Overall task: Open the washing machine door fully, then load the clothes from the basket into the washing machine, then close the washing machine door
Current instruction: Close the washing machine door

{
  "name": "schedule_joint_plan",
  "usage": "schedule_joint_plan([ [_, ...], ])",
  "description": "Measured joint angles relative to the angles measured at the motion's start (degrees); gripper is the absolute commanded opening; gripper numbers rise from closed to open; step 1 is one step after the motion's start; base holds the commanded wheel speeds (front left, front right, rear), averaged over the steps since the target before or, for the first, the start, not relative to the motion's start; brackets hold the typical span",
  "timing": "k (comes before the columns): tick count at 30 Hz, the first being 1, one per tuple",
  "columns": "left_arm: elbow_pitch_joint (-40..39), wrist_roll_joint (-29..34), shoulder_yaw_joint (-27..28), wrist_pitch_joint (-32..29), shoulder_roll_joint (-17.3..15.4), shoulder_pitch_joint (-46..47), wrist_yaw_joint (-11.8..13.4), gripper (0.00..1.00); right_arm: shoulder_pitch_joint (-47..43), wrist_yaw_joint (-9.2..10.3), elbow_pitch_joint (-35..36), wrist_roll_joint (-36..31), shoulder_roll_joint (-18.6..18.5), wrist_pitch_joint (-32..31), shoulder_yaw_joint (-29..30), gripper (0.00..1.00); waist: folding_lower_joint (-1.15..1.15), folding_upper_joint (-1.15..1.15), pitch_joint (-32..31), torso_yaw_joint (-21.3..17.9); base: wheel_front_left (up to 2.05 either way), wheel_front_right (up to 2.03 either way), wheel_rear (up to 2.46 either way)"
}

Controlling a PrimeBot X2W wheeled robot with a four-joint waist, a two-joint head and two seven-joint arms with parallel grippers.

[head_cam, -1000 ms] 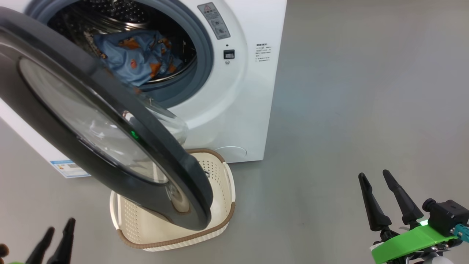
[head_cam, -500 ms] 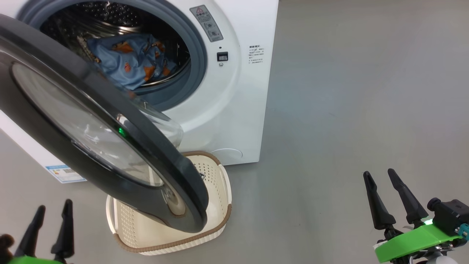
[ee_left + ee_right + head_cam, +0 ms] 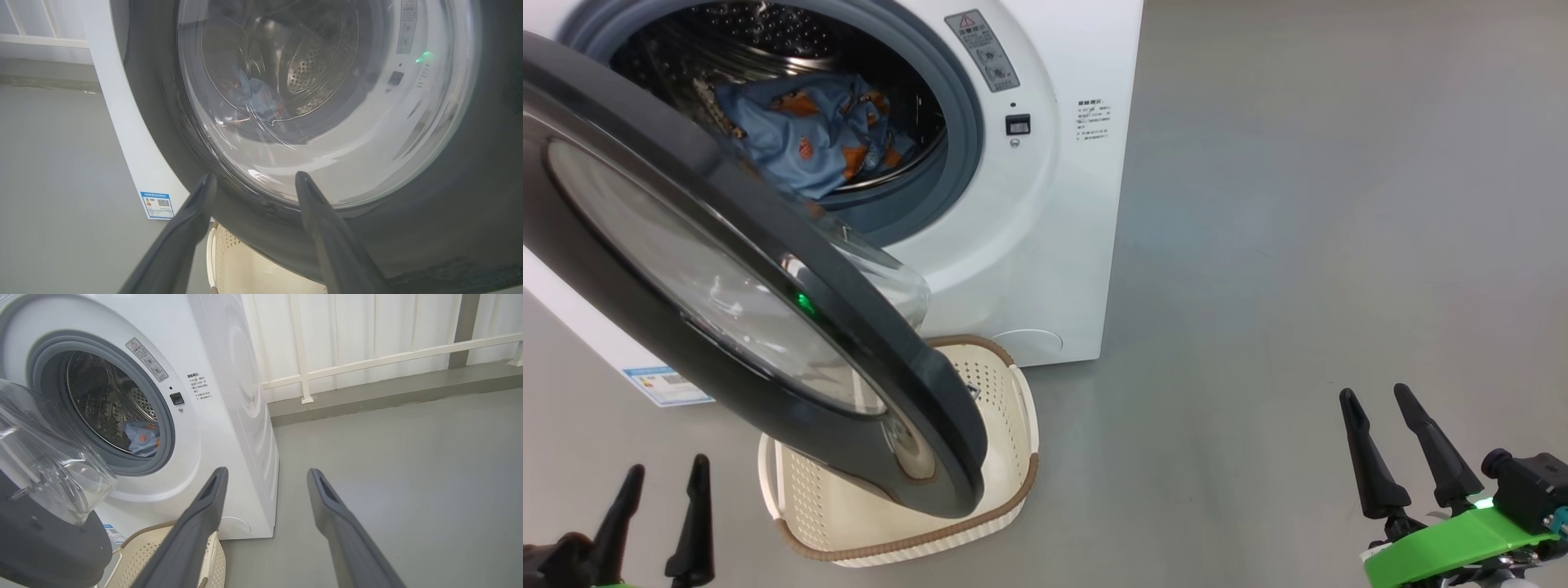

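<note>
Clothes in; I only have closing left.
Washer (image 3: 1045,245) and half-open door (image 3: 915,408) unmoved; basket (image 3: 1013,425) under the door's lower edge looks empty; clothes (image 3: 800,139) lie in the drum. My left gripper (image 3: 667,464) has crept up toward the door, right gripper (image 3: 1374,390) idle, both spread, empty.

Bright, even and diffuse, with pale reflections and a green glint on the glass of the washing machine door (image 3: 727,278), faint shadow on the floor (image 3: 1258,245) right of it, and soft blur across its rim.
</note>
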State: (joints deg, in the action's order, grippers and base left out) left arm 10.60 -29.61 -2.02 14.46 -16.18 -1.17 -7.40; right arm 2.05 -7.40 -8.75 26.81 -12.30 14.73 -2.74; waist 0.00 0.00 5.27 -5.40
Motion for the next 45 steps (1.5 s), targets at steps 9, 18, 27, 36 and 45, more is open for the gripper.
schedule_joint_plan([
  [9,-0.1,1.1,1.0,0.0,0.9,0.0,0.0,1.0,0.0,0.0,0.0,0.0,0.4,0.0,0.2,1.0,0.0,0.0,0.2,0.1,0.0,0.0,0.0],
  [18,-0.1,1.1,0.4,0.0,1.0,0.0,0.0,1.0,0.0,0.0,0.0,0.0,0.4,0.0,-0.5,0.83,0.0,0.0,-0.2,0.9,0.0,0.0,0.0],
  [27,0.1,1.1,-0.5,0.0,2.7,0.0,0.0,1.0,0.5,0.0,-0.6,0.1,1.6,0.0,-5.9,0.0,0.0,0.0,-0.4,3.5,0.0,0.0,0.0],
  [36,-0.1,1.0,-0.7,0.0,3.7,0.0,0.0,1.0,7.4,0.0,2.2,0.5,3.5,0.0,-8.6,0.0,0.0,0.0,-0.6,7.0,0.0,0.0,0.0],
  [45,-1.7,1.2,-1.3,0.0,4.4,0.0,0.0,1.0,12.4,0.0,13.7,1.1,4.4,0.0,-16.3,0.0,0.0,0.0,-1.5,10.7,0.0,0.0,0.0],
])
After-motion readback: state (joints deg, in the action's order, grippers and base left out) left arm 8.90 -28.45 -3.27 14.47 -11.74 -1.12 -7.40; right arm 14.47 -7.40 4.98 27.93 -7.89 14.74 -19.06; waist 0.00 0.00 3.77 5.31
